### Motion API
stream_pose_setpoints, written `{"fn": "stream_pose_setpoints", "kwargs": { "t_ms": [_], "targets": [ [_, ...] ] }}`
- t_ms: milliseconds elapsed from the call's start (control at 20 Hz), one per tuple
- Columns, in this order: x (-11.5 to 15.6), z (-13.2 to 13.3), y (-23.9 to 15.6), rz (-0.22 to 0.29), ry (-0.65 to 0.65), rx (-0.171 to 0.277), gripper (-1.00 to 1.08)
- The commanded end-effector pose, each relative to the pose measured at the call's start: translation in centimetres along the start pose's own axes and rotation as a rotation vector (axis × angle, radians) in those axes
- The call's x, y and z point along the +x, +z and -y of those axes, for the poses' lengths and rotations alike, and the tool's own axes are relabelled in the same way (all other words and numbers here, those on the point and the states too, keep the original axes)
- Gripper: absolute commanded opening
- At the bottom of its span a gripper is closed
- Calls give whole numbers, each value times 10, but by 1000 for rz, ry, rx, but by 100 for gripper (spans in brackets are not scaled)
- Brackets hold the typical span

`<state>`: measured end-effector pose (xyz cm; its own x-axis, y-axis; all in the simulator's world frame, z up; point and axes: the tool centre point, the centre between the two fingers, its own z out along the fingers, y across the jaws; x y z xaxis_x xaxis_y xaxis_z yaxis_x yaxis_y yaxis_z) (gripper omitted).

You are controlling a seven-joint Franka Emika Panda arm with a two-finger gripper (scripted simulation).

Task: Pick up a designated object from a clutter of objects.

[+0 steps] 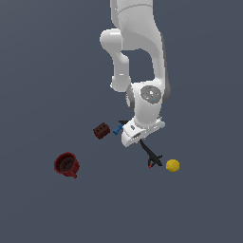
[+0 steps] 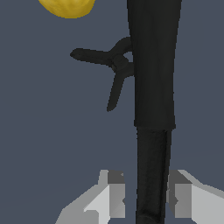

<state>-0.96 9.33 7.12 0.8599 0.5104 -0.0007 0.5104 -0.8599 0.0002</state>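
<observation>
White arm (image 1: 142, 52) of the Panda, largest element, descending from the top edge of the exterior view and bent low over the dark grey-blue floor (image 1: 42, 71). Gripper (image 2: 144, 197) at its lower end, fingers (image 2: 109, 194) set on either side of the black rod-like tool (image 2: 153, 87) in the wrist view; firm contact not resolvable, so grasped or merely straddled: cannot tell.

Black rod-like tool, longest item of the clutter, running from under the gripper body toward the exterior view's lower right (image 1: 147, 151); broad section farther from the fingers, narrower section between them, as seen from the wrist.

Dark red cup (image 1: 66, 164), well apart from the rest, toward the exterior view's lower left, opening visible from above.

Dark red brick (image 1: 101, 130), just to the exterior view's left of the gripper.

Yellow ball (image 1: 172, 165), near the far end of the tool, also at the edge of the wrist view (image 2: 68, 6).

Black clamp (image 2: 107, 65), two splayed handles, touching or overlapping the tool's side; red tips faintly visible in the exterior view (image 1: 153, 163).

Blue piece (image 1: 117, 129), smallest, between brick and gripper.
</observation>
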Motion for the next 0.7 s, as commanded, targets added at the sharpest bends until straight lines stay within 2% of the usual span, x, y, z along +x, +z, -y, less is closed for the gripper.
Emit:
{"fn": "stream_pose_setpoints", "kwargs": {
  "t_ms": [0,650],
  "targets": [
    [7,1,-18,-2,0,-1,-100],
    [54,8,-140,-2,-2,1,-100]
  ]
}}
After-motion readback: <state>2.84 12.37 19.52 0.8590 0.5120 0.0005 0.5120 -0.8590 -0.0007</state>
